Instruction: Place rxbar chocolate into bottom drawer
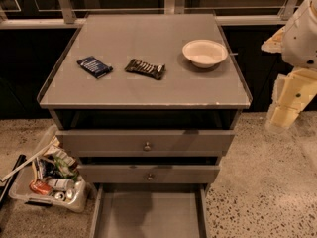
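The rxbar chocolate (145, 68) is a dark wrapped bar with pale lettering. It lies flat on the grey cabinet top (148, 90), near the middle. The bottom drawer (148, 212) is pulled out at the foot of the cabinet, and its flat grey floor shows with nothing on it. My gripper (283, 117) hangs off the cabinet's right side, beyond the top's right edge and pointing down. It is well apart from the bar and holds nothing that I can see.
A dark blue packet (94, 66) lies left of the bar and a white bowl (204, 52) to its right. Two knobbed drawers (146, 144) sit above the bottom one. A clear bin of clutter (49, 180) stands on the floor at left.
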`<move>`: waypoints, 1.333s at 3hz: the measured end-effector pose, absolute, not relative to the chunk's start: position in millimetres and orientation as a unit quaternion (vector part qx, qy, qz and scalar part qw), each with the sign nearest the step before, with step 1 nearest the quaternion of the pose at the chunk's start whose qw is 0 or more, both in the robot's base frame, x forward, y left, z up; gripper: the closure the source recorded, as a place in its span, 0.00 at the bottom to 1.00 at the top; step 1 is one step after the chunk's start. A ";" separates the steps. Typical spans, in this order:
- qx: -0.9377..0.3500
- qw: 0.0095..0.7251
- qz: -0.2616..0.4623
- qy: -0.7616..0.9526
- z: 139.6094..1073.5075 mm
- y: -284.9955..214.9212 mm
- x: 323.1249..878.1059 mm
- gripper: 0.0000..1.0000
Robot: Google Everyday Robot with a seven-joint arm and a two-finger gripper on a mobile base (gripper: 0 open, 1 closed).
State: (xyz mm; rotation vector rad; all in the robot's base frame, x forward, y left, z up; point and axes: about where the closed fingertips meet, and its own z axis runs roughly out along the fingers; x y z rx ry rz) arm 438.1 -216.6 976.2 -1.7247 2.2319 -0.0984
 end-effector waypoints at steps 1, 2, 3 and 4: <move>-0.603 0.164 -0.036 0.780 979.3 -207.3 440.4 0.00; -0.614 0.192 -0.038 0.765 977.7 -171.4 449.8 0.00; -0.618 0.233 -0.017 0.751 975.3 -140.6 467.8 0.00; -0.615 0.273 0.024 0.739 974.0 -120.5 491.2 0.00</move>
